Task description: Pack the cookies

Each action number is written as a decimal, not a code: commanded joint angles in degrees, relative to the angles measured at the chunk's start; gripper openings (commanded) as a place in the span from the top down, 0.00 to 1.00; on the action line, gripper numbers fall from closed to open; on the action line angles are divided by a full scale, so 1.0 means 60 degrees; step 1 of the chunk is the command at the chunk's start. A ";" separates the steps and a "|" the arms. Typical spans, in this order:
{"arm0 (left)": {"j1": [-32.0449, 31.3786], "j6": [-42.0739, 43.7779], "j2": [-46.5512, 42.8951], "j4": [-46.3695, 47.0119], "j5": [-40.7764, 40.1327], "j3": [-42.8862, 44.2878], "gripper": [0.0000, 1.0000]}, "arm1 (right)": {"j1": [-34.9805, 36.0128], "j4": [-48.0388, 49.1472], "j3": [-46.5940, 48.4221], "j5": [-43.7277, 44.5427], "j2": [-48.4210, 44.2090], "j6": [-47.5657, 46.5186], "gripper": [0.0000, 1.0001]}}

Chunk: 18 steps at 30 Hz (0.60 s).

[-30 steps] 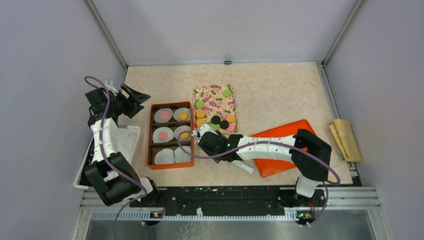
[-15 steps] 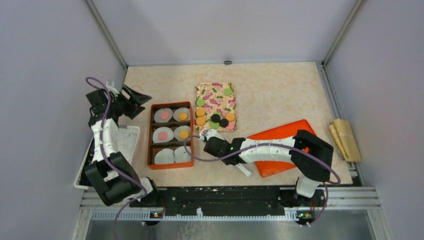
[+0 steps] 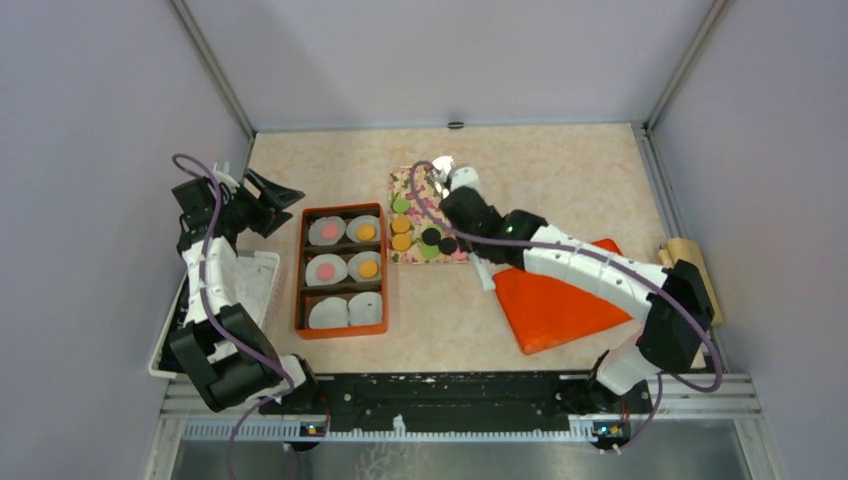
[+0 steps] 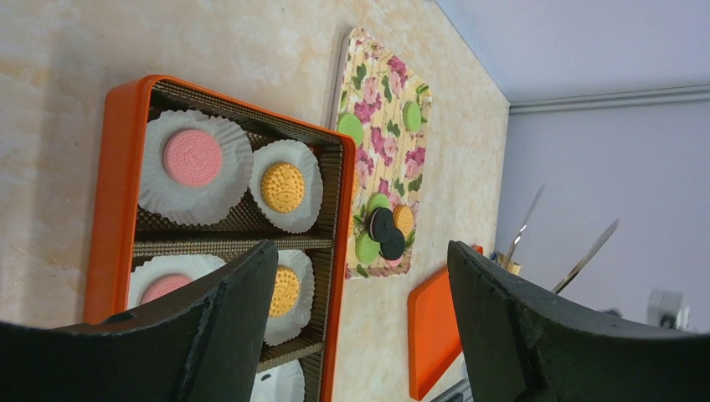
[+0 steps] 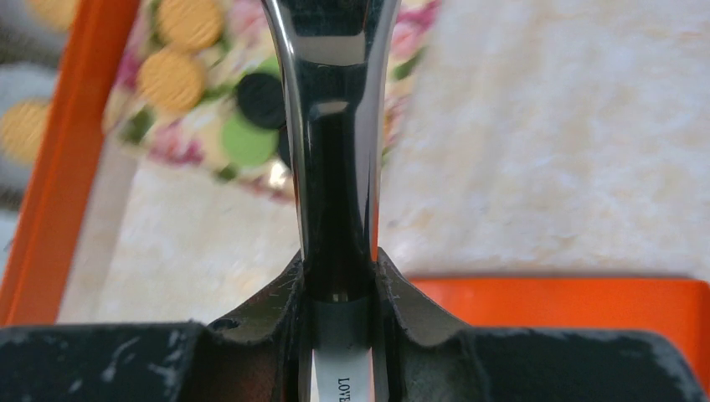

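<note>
The cookies lie in two places. Pink [image 3: 329, 229] and orange [image 3: 366, 231] ones sit in white liners in the orange box [image 3: 298, 270]. Green [image 3: 400, 207], orange [image 3: 401, 227] and black [image 3: 431, 237] ones lie on the floral board [image 3: 420, 195]. My right gripper [image 3: 462, 196] is shut on metal tongs [image 5: 335, 126], held above the board's far right part; the tong tips [image 3: 440, 165] reach past its far edge. No cookie shows in the tongs. My left gripper [image 3: 275, 195] is open and empty, raised left of the box. The left wrist view shows the box [image 4: 126, 167] and board [image 4: 385, 142].
An orange lid [image 3: 555, 300] lies right of the board, under the right arm. A white basket [image 3: 255, 290] stands at the left edge. Brown paper pieces [image 3: 690, 275] lie at the right edge. The two front liners in the box hold nothing.
My right arm swung with the tongs from the table beside the box's near right corner to above the floral board's far side. The left arm has not moved.
</note>
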 commanded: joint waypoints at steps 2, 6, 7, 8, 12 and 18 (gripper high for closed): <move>0.0058 -0.0137 -0.0103 0.0430 0.0347 0.0045 0.20 | -0.1834 0.0060 0.1577 0.1226 0.0798 -0.0686 1.00; 0.0038 -0.0096 -0.0136 0.0458 0.0308 0.0025 0.20 | -0.2578 -0.0367 0.3106 0.2816 0.2881 -0.1582 1.00; 0.0045 -0.0070 -0.0140 0.0451 0.0311 0.0036 0.20 | -0.2730 -0.0527 0.3459 0.3300 0.3447 -0.1819 1.00; 0.0040 -0.0052 -0.0137 0.0450 0.0295 0.0038 0.20 | -0.2816 -0.0675 0.3833 0.3797 0.3998 -0.2043 1.00; 0.0039 -0.0026 -0.0084 0.0454 0.0286 0.0010 0.20 | -0.3248 -0.1687 0.5341 0.5238 0.6234 -0.2663 1.00; 0.0026 0.0096 0.0089 0.0432 0.0278 -0.0060 0.20 | -0.3640 -0.2488 0.6543 0.6398 0.8269 -0.2863 1.00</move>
